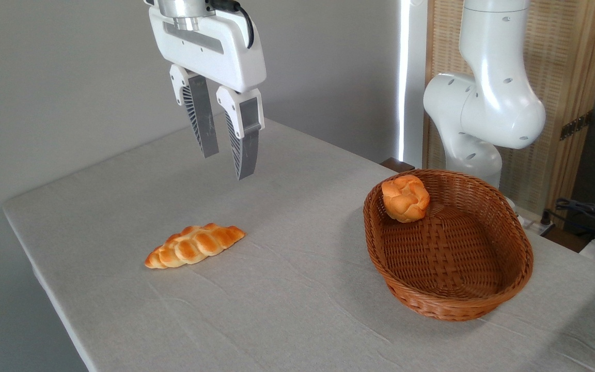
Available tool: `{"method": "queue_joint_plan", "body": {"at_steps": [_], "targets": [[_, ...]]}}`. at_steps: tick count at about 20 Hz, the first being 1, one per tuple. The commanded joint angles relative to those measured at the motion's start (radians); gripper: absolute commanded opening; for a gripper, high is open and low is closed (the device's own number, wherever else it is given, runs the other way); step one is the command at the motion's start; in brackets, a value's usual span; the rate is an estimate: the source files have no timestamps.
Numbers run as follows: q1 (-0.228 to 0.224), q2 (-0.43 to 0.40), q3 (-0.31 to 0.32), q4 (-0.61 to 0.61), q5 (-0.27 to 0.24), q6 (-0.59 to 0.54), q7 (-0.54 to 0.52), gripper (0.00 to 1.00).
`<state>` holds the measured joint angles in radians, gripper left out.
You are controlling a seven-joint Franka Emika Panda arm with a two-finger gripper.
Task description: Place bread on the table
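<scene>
Two pieces of bread are in view, and only one is mine to deal with: the braided loaf (194,245), which lies flat on the table (297,310) toward the 8 o'clock side of the scene, its long axis running from about 8 o'clock up to 2 o'clock. Nothing touches it but the grey cloth. The round bun (405,198) sits inside the wicker basket (509,289) at 3 o'clock, leaning on the basket's far-left wall.

My gripper (228,165) hangs in the air at about 11 o'clock, well above the cloth and apart from the loaf, pointing down. My fingers are fully open and hold nothing.

Judging by how things lie, the loaf is already out of the basket and resting on the table, so the job looks done or nearly so.

As for handling, I would expect the loaf to be light and somewhat soft, with a glossy crust that could slip a little. Its tapered ends (154,262) give poor purchase. If I had to take it again, I would close across the thick middle, straddling the short width, and squeeze gently so the braid is not dented.
</scene>
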<state>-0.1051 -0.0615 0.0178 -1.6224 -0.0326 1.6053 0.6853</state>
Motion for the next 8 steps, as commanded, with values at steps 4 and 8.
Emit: {"method": "queue_joint_plan", "body": {"at_steps": [4, 8], "targets": [[0.022, 0.014, -0.007, 0.026, -0.009, -0.022, -0.001, 1.00], [0.024, 0.020, -0.010, 0.026, -0.009, -0.022, -0.015, 1.00]]}}
